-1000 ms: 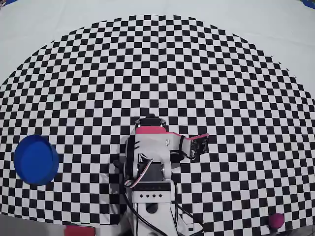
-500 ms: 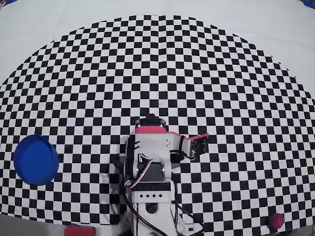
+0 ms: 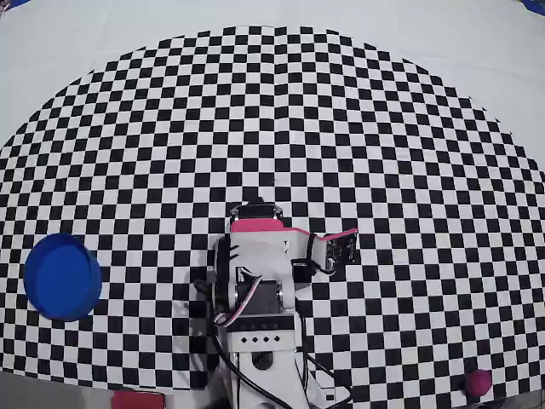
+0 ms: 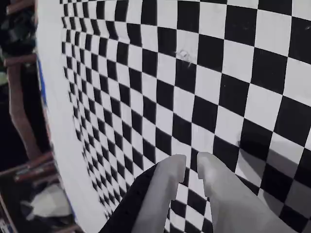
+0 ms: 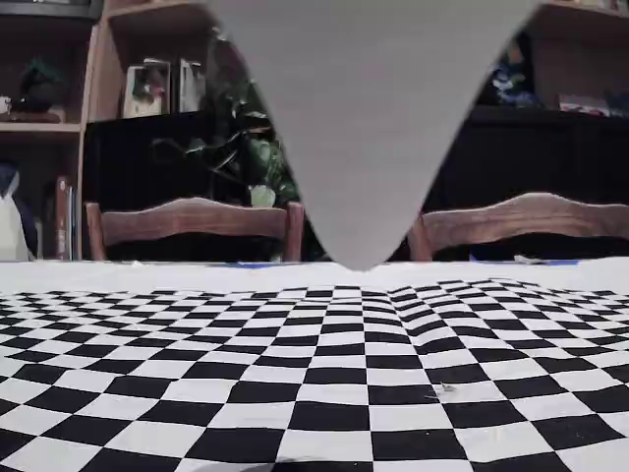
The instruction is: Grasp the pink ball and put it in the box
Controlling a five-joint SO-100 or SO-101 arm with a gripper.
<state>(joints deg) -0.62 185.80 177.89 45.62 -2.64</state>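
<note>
In the overhead view the pink ball (image 3: 478, 382) lies on the checkered cloth at the lower right corner, far from the arm. At the left edge of the cloth sits the box (image 3: 62, 277), round, bright blue and empty. The arm (image 3: 260, 281) stands folded over its base at the bottom middle, between the two and away from both. In the wrist view my gripper (image 4: 191, 166) hangs over bare checker squares. Its pale fingers stand almost together, with only a thin gap and nothing held. Neither ball nor box shows in the wrist view or the fixed view.
The checkered cloth (image 3: 281, 119) spreads wide in front of the arm. In the fixed view a blurred grey wedge (image 5: 369, 128) hangs from the top middle. Two wooden chairs (image 5: 197, 221) and dark shelves stand behind the table's far edge.
The folded arm's upper part has shifted slightly up and left in the overhead view. Ball and box have not moved.
</note>
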